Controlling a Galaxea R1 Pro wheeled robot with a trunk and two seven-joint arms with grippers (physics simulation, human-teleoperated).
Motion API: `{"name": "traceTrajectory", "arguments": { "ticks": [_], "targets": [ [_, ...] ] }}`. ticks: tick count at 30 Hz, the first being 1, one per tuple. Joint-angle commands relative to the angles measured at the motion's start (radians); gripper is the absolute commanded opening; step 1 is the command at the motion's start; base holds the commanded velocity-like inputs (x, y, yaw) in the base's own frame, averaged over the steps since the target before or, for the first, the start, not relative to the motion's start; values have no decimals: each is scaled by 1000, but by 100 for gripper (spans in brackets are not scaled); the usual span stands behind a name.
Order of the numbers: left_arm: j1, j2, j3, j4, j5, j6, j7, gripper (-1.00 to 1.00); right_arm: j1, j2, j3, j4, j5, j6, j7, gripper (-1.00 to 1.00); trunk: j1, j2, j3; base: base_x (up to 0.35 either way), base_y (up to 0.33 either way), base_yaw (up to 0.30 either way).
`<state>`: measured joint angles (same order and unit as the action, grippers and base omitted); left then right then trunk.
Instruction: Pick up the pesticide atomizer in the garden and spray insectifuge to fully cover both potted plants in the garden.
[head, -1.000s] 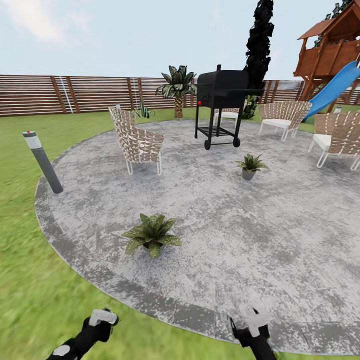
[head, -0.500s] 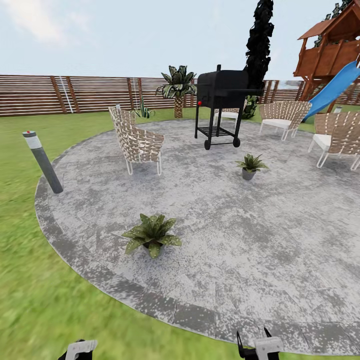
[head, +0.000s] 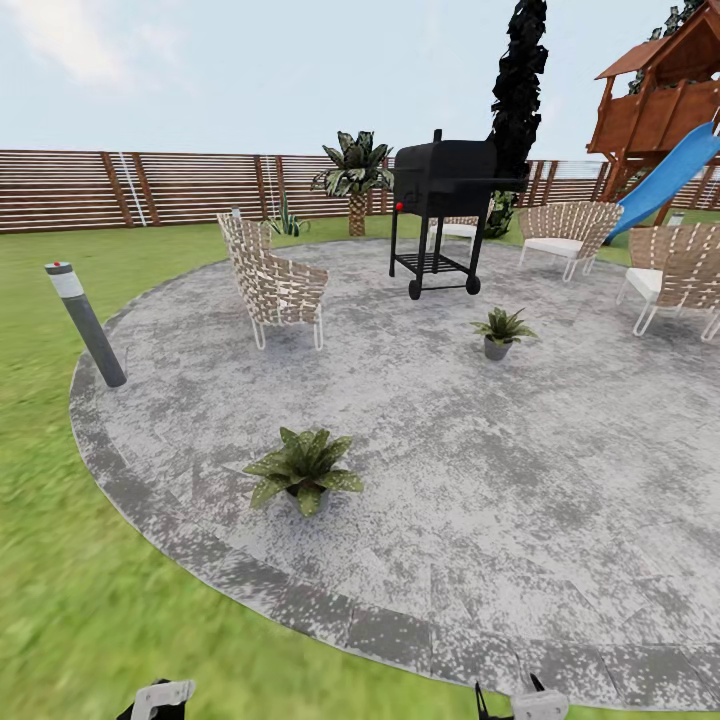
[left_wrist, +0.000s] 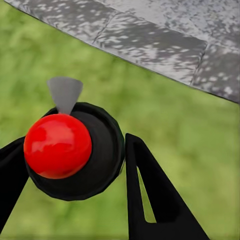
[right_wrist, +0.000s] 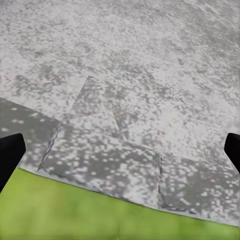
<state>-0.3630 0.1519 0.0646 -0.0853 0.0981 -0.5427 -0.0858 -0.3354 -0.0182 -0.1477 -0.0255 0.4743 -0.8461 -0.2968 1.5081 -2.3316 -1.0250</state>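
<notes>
**At the patio's edge: atomizer held in the left gripper, both potted plants ahead**

From the head camera, a round grey stone patio (head: 480, 470) spreads out, ringed by grass (head: 60, 560). Two potted plants stand on it, well apart. The nearer potted plant (head: 303, 468) sits toward the left part of the patio, with broad speckled leaves. The farther potted plant (head: 501, 331) sits in a grey pot near a black grill (head: 440, 200). Woven chairs, a short grey bollard light (head: 85, 322), a wooden fence and a blue slide (head: 670, 175) lie beyond. At the picture's lower edge, the left gripper (head: 160, 697) and the right gripper (head: 520, 700) just peek in.

Looking along the left wrist camera, the left gripper (left_wrist: 75, 170) is closed around the pesticide atomizer (left_wrist: 75, 150), a round black body seen end-on with a red ball on top and a small grey cone-shaped nozzle. One black finger presses each side of it. Grass lies below, and the patio's stone border crosses the far corner.

Looking along the right wrist camera, the two black fingertips sit at opposite edges of the picture, spread wide with nothing between them, above the patio's paved rim and a strip of grass.

As for progress, the atomizer is in hand, so the picking-up appears settled. No spray or mist shows on either plant, though whether they carry any coating cannot be told from here. Both plants stand some way from the robot.
</notes>
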Motion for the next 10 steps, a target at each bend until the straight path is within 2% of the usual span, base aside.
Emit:
{"name": "traceTrajectory", "arguments": {
  "ticks": [1,5,10],
  "targets": [
    [-1,0,5,1,8,-2,-9,-100,-1,0,-7,1,11,-2,-4,100,0,0,-1,0,0,0],
    [-1,-12,3,1,0,-1,-13,-100,-1,0,-7,1,11,-2,-4,100,0,0,-1,0,0,0],
    [-1,-15,3,1,-3,0,-14,-100,0,0,-7,1,11,-2,-4,100,0,0,-1,0,0,0]
  ]
}}
